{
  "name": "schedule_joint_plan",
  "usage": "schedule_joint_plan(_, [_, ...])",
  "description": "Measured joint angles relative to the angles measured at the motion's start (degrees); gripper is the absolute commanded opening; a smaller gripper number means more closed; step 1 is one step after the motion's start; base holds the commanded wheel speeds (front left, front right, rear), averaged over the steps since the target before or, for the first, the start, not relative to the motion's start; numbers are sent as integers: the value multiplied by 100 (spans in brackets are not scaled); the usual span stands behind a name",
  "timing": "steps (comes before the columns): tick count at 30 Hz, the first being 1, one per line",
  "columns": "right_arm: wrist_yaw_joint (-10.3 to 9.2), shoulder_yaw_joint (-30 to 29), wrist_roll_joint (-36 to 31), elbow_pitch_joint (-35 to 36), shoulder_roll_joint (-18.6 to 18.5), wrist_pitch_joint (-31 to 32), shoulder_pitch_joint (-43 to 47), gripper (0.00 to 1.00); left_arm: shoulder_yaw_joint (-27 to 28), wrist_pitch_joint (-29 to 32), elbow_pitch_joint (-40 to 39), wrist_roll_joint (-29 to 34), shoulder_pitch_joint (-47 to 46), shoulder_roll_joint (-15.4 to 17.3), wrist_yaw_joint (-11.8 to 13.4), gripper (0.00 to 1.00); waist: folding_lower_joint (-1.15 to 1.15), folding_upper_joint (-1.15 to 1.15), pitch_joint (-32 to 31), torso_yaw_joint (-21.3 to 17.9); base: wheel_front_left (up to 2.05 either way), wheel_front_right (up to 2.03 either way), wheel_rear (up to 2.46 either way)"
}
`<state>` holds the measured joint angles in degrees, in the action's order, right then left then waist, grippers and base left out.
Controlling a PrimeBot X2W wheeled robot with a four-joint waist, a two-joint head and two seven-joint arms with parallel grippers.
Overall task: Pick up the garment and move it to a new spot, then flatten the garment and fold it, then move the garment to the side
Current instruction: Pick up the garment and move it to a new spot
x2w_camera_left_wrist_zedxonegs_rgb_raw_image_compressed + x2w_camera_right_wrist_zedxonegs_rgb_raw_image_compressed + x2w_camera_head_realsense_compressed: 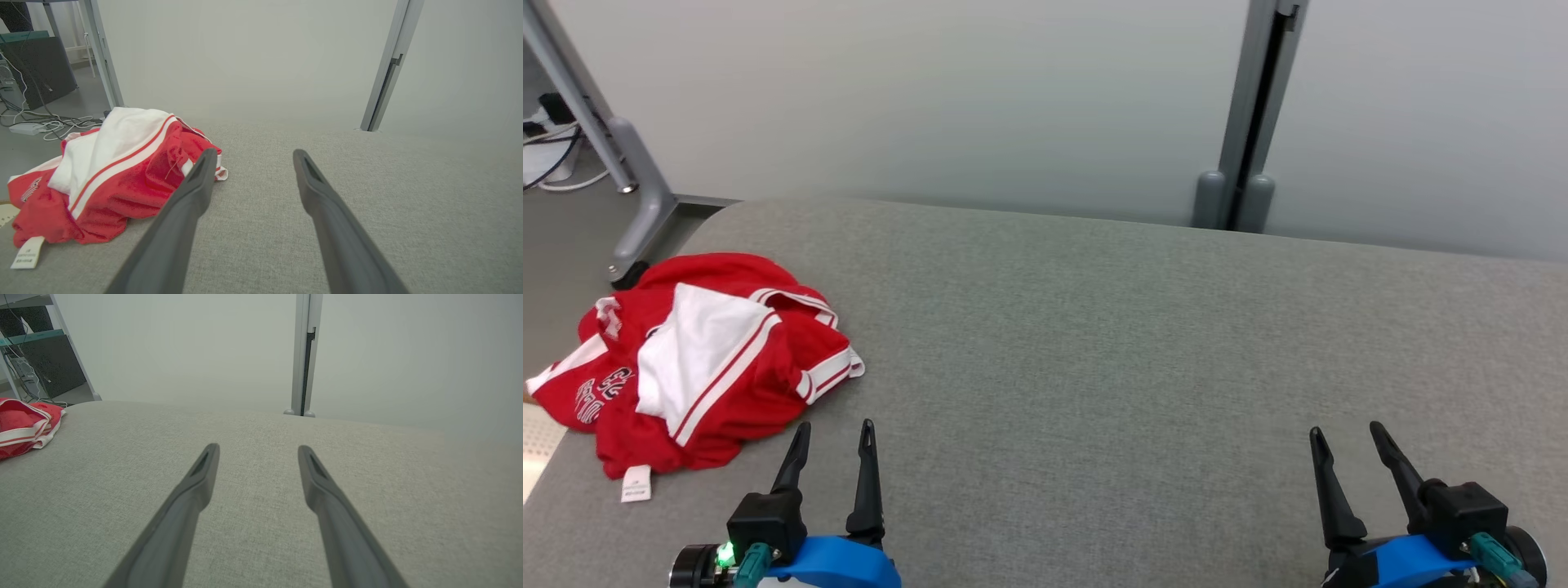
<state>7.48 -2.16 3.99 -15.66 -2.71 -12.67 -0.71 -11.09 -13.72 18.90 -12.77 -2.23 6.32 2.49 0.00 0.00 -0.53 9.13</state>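
The garment (698, 359) is a red piece with white panels and stripes, lying crumpled in a heap near the left edge of the grey padded surface (1135, 343). A white label sticks out at its near edge. In the left wrist view the garment (110, 179) lies just left of my fingers. My left gripper (836, 433) stands open, a short way to the right of and nearer than the heap, touching nothing. Far over on the right my right gripper (1346, 437) is open and empty. The garment's striped hem (24, 424) shows at the left edge of the right wrist view.
A pale wall panel with a grey upright post (1245, 114) runs along the far side of the surface. Beyond the left end are a slanted grey frame leg (629, 188) and cables on the floor (41, 122). The surface drops off just left of the garment.
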Motion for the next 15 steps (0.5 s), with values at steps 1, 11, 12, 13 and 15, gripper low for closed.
schedule_joint_plan(1, [0,12,0,3,0,0,-1,100,5,0,-3,-3,1,9,4,100,0,0,1,89,0,0,0])
schedule_joint_plan(11, [0,77,13,-15,1,0,-12,100,9,-2,-16,-62,3,73,26,100,0,0,-9,1025,0,0,0])
schedule_joint_plan(12, [0,79,19,-19,1,0,-14,100,0,-2,-14,-69,4,77,25,100,0,0,-9,1112,0,0,0])
schedule_joint_plan(13, [0,89,20,-21,1,0,-15,100,-2,-3,-13,-71,4,79,25,100,0,0,-9,1197,0,0,0])
schedule_joint_plan(15, [0,91,27,-30,1,0,-15,100,-22,-2,-13,-76,5,79,29,100,0,0,-4,1364,0,0,0])
